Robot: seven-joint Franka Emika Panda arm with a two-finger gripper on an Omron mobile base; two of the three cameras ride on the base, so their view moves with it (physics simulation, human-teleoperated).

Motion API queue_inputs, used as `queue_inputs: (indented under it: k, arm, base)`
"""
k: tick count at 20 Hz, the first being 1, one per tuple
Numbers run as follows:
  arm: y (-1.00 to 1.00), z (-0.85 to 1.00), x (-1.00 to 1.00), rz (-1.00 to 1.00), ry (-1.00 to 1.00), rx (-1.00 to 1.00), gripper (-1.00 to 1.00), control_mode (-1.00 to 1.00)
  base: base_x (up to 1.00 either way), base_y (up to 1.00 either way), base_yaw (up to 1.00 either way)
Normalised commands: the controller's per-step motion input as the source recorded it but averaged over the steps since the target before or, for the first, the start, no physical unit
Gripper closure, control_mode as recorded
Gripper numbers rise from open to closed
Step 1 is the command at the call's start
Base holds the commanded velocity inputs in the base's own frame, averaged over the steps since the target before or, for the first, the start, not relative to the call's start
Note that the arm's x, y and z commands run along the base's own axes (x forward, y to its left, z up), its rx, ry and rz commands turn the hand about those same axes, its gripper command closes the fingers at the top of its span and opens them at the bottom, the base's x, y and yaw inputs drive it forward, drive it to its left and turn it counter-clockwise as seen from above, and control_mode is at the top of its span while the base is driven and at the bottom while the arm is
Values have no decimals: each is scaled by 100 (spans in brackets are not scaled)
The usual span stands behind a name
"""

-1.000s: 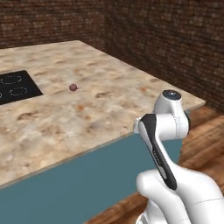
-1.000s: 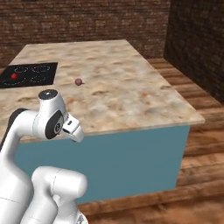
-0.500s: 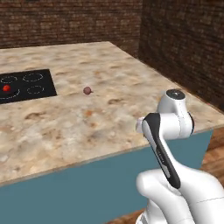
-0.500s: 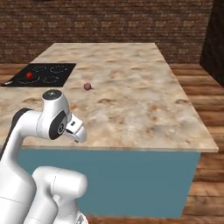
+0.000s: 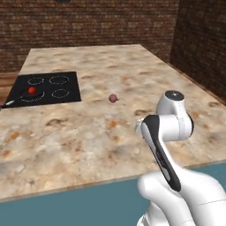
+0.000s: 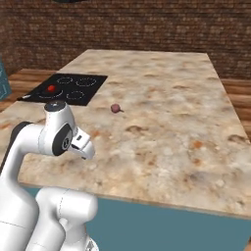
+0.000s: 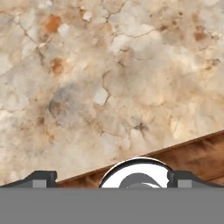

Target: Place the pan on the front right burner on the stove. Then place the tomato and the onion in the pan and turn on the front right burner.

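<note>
**Pan and tomato on the stove, onion out on the bench**

The stove [image 5: 66, 84] is a flat black cooktop with four white rings, set into the bench's far left part. The pan [image 5: 27, 95], shallow and black, sits over the largest ring, the front left burner [image 5: 37, 98], its thin pale handle reaching toward the stove's left edge. The tomato [image 5: 32, 90], a bright red ball, lies inside the pan. The onion [image 5: 113, 98], a dull maroon ball, rests alone on the bench, well apart to the stove's right.

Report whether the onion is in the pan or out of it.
Out. The onion lies alone on the counter, right of the stove; the pan holds the tomato.
</note>
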Motion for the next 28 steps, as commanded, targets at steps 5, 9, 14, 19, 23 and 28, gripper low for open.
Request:
queue_inputs:
  k: [5,9,14,19,23,28]
  arm:
    - [0,0,0,0,0,0,-100,100]
    - [0,0,0,0,0,0,-100,100]
    - [-3,3,13,0,0,0,-100,-100]
    - [-22,28,94,0,0,3,-100,-100]
    - [-16,28,85,0,0,2,-100,-100]
    - [0,24,71,1,0,0,-100,-100]
  base:
    - [72,-7,11]
    - [63,-6,0]
    - [43,-7,0]
    - [0,0,0]
    - [0,0,0]
    - [0,0,0]
